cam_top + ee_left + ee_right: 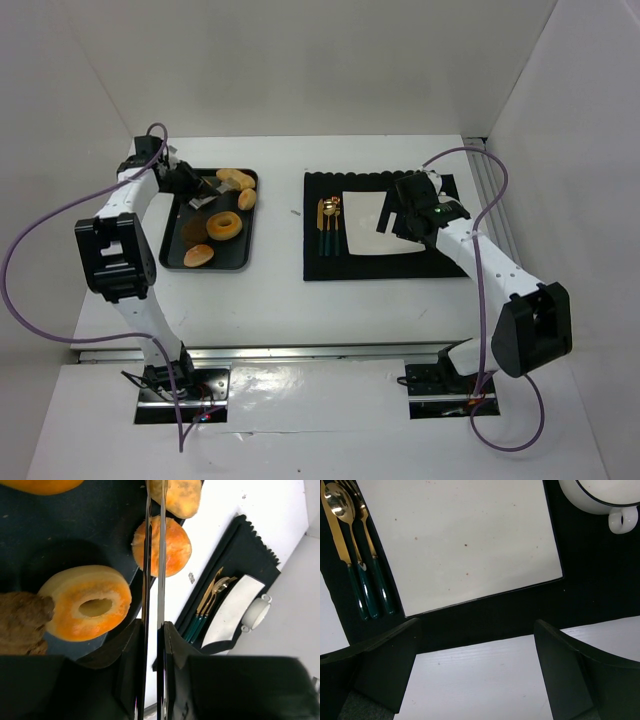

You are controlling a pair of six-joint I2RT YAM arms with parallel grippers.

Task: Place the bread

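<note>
Several breads lie on a black tray (pixel 173 232) at the left: a ring doughnut (pixel 224 226), a bun (pixel 198 255) and two rolls (pixel 247 198). My left gripper (pixel 190 184) hovers over the tray's far end, shut on metal tongs (pixel 204 197). In the left wrist view the closed tong blades (pixel 154 555) run from the gripper (pixel 153 630) across a round roll (pixel 175 547), with the doughnut (pixel 85 609) to their left. My right gripper (pixel 393 215) is open and empty over the white square plate (pixel 365 215), which fills the right wrist view (pixel 460 540) beyond the gripper (pixel 477 630).
The plate lies on a black placemat (pixel 330 268). Gold and green cutlery (pixel 328 225) lies left of the plate. A white cup (pixel 600 495) stands by the plate's far right corner. White walls enclose the table on three sides.
</note>
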